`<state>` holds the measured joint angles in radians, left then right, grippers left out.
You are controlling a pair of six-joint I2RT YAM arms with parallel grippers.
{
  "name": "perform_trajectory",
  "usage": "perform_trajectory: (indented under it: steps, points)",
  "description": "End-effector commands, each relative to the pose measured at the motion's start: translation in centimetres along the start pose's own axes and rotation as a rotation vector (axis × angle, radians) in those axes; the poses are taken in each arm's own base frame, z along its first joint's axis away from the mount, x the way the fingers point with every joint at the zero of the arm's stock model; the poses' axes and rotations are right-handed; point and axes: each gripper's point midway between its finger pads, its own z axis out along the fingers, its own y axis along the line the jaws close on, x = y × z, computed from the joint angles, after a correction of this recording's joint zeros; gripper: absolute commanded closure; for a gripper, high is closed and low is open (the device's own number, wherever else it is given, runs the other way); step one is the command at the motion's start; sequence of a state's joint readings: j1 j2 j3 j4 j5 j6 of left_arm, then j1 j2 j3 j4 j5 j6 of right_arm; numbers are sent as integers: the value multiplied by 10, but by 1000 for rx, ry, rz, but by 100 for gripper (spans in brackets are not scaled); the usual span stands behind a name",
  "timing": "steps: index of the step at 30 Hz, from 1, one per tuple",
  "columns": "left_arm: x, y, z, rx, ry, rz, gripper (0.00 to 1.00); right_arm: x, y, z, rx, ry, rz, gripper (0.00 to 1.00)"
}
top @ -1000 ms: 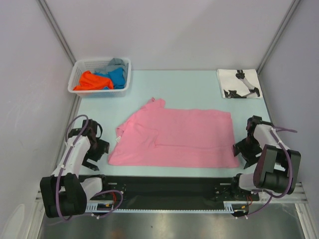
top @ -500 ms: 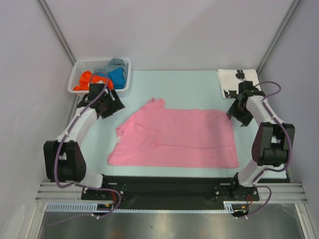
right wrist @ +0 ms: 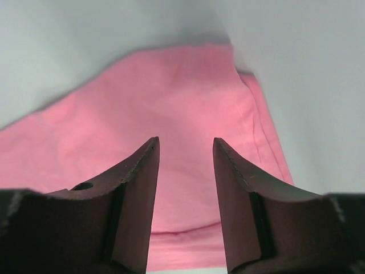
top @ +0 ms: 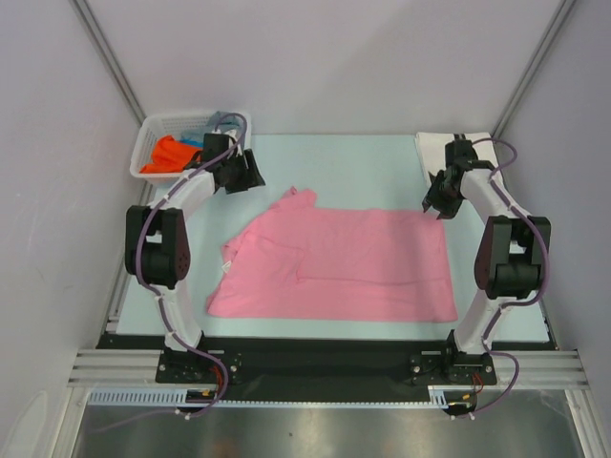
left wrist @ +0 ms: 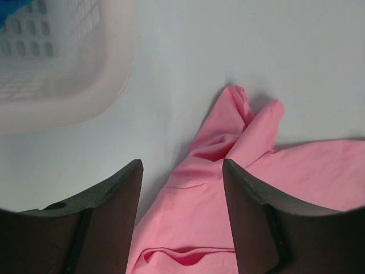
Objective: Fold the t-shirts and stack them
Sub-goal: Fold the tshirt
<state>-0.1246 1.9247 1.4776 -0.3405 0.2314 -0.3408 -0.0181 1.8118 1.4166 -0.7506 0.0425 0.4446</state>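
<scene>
A pink t-shirt point(top: 334, 262) lies spread flat in the middle of the table, one sleeve point(top: 298, 197) bunched at its far left. My left gripper point(top: 246, 172) hovers open between the basket and that sleeve; the left wrist view shows the sleeve point(left wrist: 234, 131) past the left gripper point(left wrist: 181, 162), pink cloth below the gap. My right gripper point(top: 437, 202) is open above the shirt's far right corner point(right wrist: 239, 80), and nothing sits between the fingers of the right gripper point(right wrist: 185, 140). Orange point(top: 164, 153) and blue point(top: 194, 142) t-shirts lie in the basket. A white printed t-shirt point(top: 427, 153) lies folded at the far right.
The white lattice basket point(top: 153, 129) stands at the far left corner, and its wall point(left wrist: 85, 68) is close to my left fingers. Grey side walls enclose the table. A black rail with the arm bases runs along the near edge.
Both arms have swung from the near edge to the far side. The left one passed the basket to the sleeve, the right one reached the far right corner, and both jaws narrowed.
</scene>
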Motion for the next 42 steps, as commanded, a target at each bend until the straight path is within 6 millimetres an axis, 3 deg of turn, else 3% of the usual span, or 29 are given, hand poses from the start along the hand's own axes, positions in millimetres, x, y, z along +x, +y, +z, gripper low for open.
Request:
perform_trajectory:
  steps: [1, 3, 7, 11, 16, 25, 30, 31, 34, 39, 42]
  points:
    - [-10, -12, 3, 17, -13, -6, 36, -35, 7, 2, -15, -78, -2, 53]
    - [-11, -13, 7, 23, -9, -14, 36, -47, 3, 9, -21, -88, 42, 55]
    - [-2, -20, 5, 30, 17, -10, 37, -44, -17, 35, 3, -27, 59, 51]
    - [10, -21, 5, 18, 38, 5, 38, -49, -9, 48, -89, -34, 1, 43]
    - [13, -22, 6, 15, 52, 4, 41, -50, -12, 64, -84, -18, -16, 43]
    - [11, -19, -2, -6, 52, 41, 44, -40, -23, 81, -65, 24, 7, 52]
    - [11, -21, -4, -3, 48, 41, 46, -47, -25, 88, -69, -1, -11, 59]
    - [12, -21, -4, -1, 51, 39, 47, -48, -23, 90, -75, -4, -12, 79]
    - [11, -21, -1, -1, 41, 36, 46, -57, -29, 88, -40, -45, 22, 96]
    - [1, -31, 7, 18, 1, 114, 37, -65, -46, 87, 66, -104, 57, 93]
    - [0, -34, 19, 4, -29, 196, 34, -68, -43, 90, 52, -124, 44, 90]
